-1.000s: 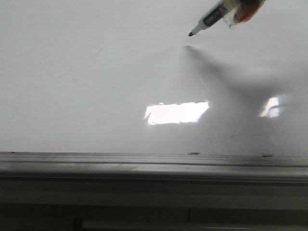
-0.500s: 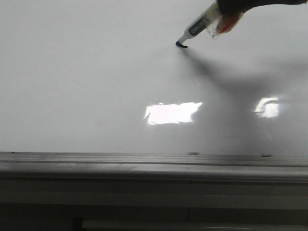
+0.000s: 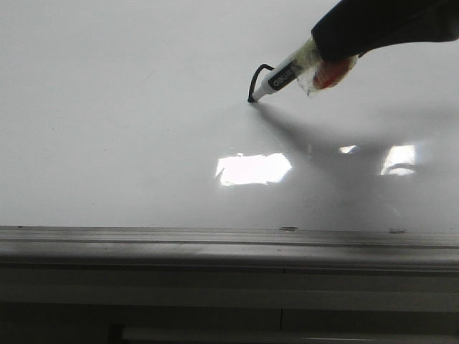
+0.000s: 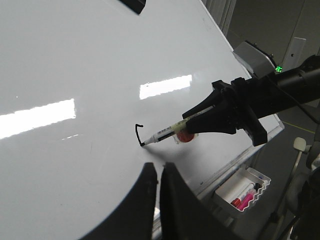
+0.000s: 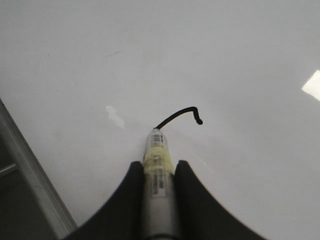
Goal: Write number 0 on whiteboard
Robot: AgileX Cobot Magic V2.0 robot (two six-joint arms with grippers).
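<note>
We logged the right gripper (image 5: 159, 175) pinching a marker (image 3: 281, 77), its two dark fingers (image 5: 131, 192) closed against either side of the barrel, which carried a band of yellowish tape just behind the tip. The marker was tilted, tip down, with the tip touching the whiteboard (image 3: 107, 129). Only the beginning of the number 0 (image 3: 257, 77) existed: a short curved black stroke with a small hook at its free end, running down to the marker tip. In the front view this stroke sat in the upper middle of the whiteboard, well away from the grey edge rail (image 3: 215, 247) along the near side. A bright rectangular glare patch (image 3: 252, 168) lay on the board between the stroke and that rail, apart from the ink. The marker cast a soft shadow across the glossy surface toward the right edge. We noted the left gripper (image 4: 159, 175) hovering clear of the whiteboard with its fingers nearly together, a narrow slit between them, and nothing held. From the left wrist view we also recorded a small white tray (image 4: 245, 187) hanging off the board's edge beyond the right arm, with pink and red pens inside; the exact count could not be read.
</note>
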